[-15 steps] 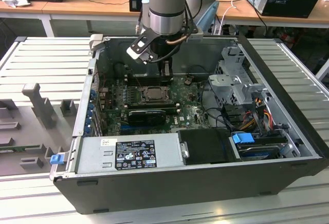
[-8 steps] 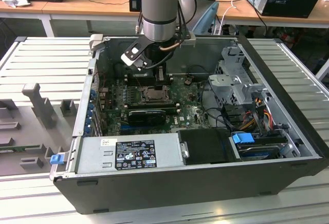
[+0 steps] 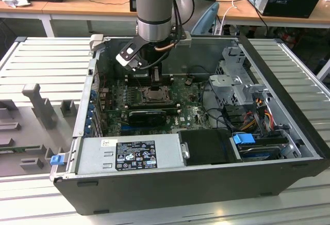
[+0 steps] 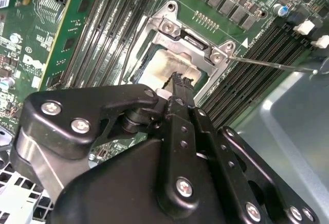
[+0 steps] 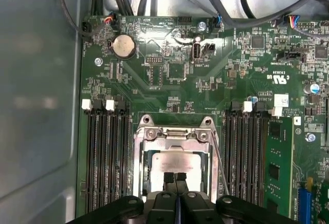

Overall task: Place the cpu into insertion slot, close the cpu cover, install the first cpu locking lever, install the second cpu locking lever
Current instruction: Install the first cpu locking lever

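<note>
The cpu (image 5: 175, 163) lies flat in the insertion slot (image 3: 153, 95), its pale face showing through the cover's opening. The silvery cpu cover (image 5: 175, 134) is folded down over it, also seen in the second wrist view as the cover (image 4: 191, 43) around the cpu (image 4: 163, 63). My gripper (image 5: 175, 178) is shut with nothing between its fingers, its tips just above the cpu's near edge. From one corner of the socket a thin locking lever (image 4: 272, 64) sticks out, raised over the memory slots. In the exterior view the gripper (image 3: 156, 76) hangs just behind the socket.
Memory slots (image 5: 105, 157) flank the socket on both sides. A black graphics card (image 3: 147, 115) lies in front of it. Cables (image 3: 221, 114) and a drive cage (image 3: 240, 83) fill the case at the exterior view's right. The power supply (image 3: 129, 153) sits at the front.
</note>
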`<state>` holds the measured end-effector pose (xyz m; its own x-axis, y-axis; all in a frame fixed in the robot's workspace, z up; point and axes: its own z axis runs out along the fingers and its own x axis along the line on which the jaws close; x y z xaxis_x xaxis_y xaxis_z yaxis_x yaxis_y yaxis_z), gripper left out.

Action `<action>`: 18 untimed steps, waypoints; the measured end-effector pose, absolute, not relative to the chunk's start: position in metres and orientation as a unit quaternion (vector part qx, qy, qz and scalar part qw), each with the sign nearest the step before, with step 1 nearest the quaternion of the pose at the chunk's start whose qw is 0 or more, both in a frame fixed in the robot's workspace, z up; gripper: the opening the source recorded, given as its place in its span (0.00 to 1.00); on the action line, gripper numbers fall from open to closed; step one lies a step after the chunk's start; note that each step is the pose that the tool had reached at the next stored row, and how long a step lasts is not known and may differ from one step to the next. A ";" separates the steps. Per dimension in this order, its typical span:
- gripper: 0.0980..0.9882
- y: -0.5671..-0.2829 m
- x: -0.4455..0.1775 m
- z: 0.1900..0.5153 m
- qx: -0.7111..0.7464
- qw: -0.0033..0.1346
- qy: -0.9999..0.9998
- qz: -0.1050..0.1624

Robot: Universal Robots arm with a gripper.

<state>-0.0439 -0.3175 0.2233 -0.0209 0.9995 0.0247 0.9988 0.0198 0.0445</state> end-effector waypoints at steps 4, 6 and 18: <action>0.01 -0.318 -0.044 0.226 0.700 0.007 0.714 0.025; 0.01 -0.318 -0.044 0.227 0.700 0.007 0.714 0.025; 0.01 -0.318 -0.044 0.254 0.700 0.007 0.714 0.025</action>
